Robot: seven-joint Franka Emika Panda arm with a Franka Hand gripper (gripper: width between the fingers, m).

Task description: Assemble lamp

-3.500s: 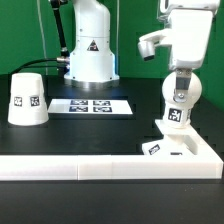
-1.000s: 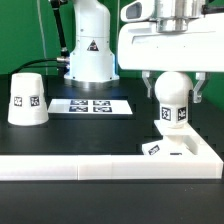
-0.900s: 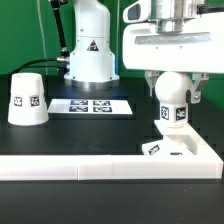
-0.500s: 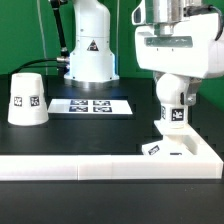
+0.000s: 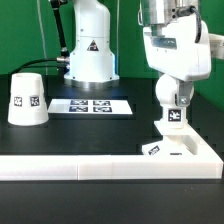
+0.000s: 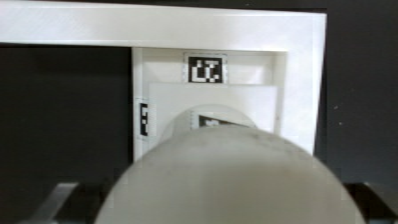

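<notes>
The white round bulb (image 5: 172,118) stands upright on the flat square base (image 5: 160,149), which sits in the corner of the white wall at the exterior view's right. My gripper (image 5: 173,95) comes down from above and is shut on the bulb's round head, with its fingers on either side. In the wrist view the bulb (image 6: 222,170) fills the foreground between my gripper (image 6: 217,205) fingers, and the tagged base (image 6: 214,75) lies beneath it. The truncated-cone shade (image 5: 27,97) stands alone at the exterior view's left.
The marker board (image 5: 92,104) lies flat in the middle of the black table. The robot pedestal (image 5: 88,50) with a triangle logo stands behind it. A low white wall (image 5: 70,168) runs along the front edge and turns up at the right.
My gripper has turned about its vertical axis while staying on the bulb; it faced the camera broadside a second ago and now shows its narrow side. The bulb, base and shade stay in place.
</notes>
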